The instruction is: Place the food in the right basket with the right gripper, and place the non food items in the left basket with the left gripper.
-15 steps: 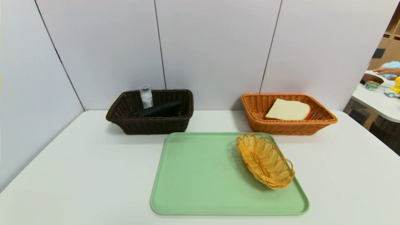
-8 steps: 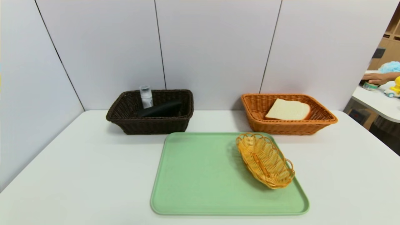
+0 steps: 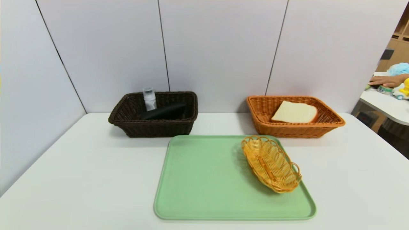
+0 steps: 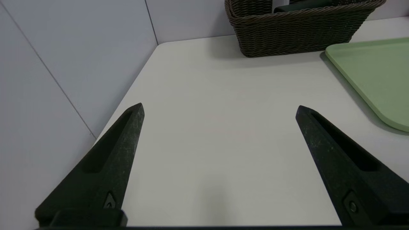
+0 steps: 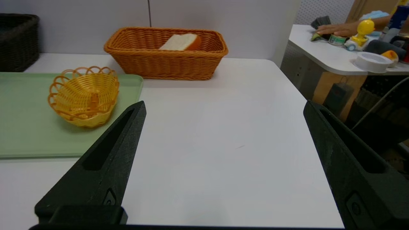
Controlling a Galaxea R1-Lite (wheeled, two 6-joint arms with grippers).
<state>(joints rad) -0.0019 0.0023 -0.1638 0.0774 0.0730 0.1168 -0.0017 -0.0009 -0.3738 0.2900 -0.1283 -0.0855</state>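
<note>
Both grippers hang level near the white table's (image 3: 96, 179) front edge, holding nothing: the black pointed left gripper (image 4: 219, 110) with jaws wide apart, the right gripper (image 5: 223, 107) likewise. The slice of white bread (image 3: 294, 112) lies in the orange-tan woven basket (image 3: 332, 123). The translucent bottle (image 3: 149, 98) and what seems the black glasses case (image 3: 164, 112) sit in the dark brown wicker basket (image 3: 153, 127). 1 small yellow oval wicker dish (image 3: 271, 164) rests on the green tray (image 3: 204, 182) between.
</note>
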